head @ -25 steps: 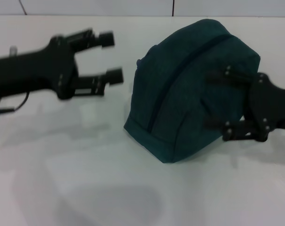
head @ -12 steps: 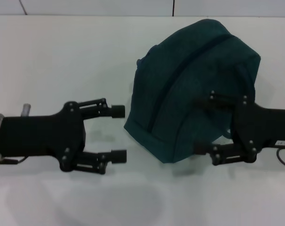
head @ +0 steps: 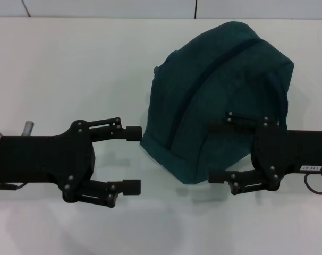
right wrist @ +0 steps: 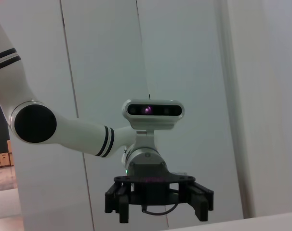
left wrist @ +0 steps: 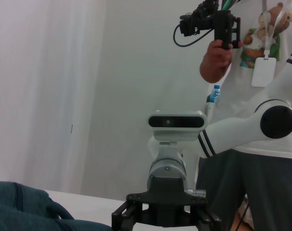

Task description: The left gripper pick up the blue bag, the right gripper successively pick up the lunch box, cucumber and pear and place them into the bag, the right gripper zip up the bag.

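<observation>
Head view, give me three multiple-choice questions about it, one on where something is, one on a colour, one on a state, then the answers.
1. Where does the blue bag sit relative to the two claws?
A. Between them, toward the far side of the table
B. Left of both
C. Hanging from the right claw

2. What colour is the bag?
A. Red
B. Dark teal-blue
C. Yellow

3. How do the fingers of the left claw stand?
A. Shut on the bag
B. Shut on nothing
C. Open, holding nothing

Answers:
1. A, the bag rests on the white table with the left claw at its left and the right claw at its right front.
2. B, its fabric is dark teal-blue all over.
3. C, the two fingers are spread wide with bare table between them.
</observation>
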You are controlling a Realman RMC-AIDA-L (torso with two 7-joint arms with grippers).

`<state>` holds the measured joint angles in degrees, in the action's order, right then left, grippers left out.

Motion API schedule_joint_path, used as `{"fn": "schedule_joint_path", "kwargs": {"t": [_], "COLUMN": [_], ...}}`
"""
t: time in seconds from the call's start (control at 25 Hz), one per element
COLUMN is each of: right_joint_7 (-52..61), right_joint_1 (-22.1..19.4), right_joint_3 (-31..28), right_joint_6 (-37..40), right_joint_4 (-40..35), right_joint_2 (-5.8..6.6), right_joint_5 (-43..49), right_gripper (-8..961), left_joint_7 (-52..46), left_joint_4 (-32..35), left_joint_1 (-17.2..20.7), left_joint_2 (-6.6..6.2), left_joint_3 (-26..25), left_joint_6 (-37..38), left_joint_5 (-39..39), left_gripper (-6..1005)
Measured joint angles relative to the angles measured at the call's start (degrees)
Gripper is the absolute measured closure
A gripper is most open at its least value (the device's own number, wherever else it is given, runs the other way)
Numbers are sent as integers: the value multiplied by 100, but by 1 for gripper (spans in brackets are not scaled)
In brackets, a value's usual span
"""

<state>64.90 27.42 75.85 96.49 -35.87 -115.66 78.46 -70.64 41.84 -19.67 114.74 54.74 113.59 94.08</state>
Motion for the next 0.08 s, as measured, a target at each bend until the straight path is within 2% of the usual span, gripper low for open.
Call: {"fn": "schedule_joint_path", "kwargs": {"t": [0.08], "right_joint_7": [-1], "right_joint_1": [0], "right_joint_3": [0], "right_joint_6": [0], "right_joint_4": [10], "right_joint_2": [0], "right_joint_5": [1], "right_gripper": [68], "left_joint_7": [0], "left_joint_4": [0], "left_joint_1": [-4], "left_joint_2": [-5], "left_joint_3": [-1], "left_joint_6": [21], "left_joint_5": [1], "left_gripper": [118]}}
